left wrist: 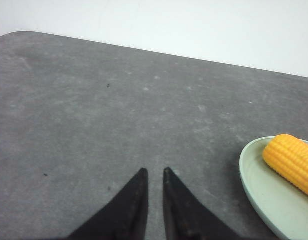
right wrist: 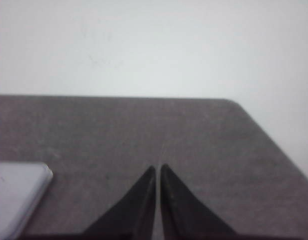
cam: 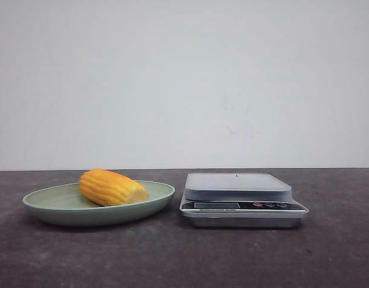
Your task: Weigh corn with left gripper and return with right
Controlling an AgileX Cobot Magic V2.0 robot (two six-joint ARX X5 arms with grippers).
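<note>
Corn [cam: 112, 187], short ridged yellow-orange cob w/ paler cut end, lies on its side in shallow pale-green round plate [cam: 52, 210], just left of silver digital kitchen scale [cam: 238, 187]. Prob light, stiff; ridges give grip, so take it across mid-body. Left gripper [left wrist: 154, 172] & right gripper [right wrist: 158, 167]: jaws nearly closed, holding nothing. No legible writing.

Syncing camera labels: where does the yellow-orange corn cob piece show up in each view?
Front view: the yellow-orange ridged corn cob piece lies on the pale green round plate, left of the silver kitchen scale.
Left wrist view: the corn is at the right edge, on the plate.
Right wrist view: not in it; only a corner of the scale shows.
Shared landmark: the dark grey tabletop.
</note>
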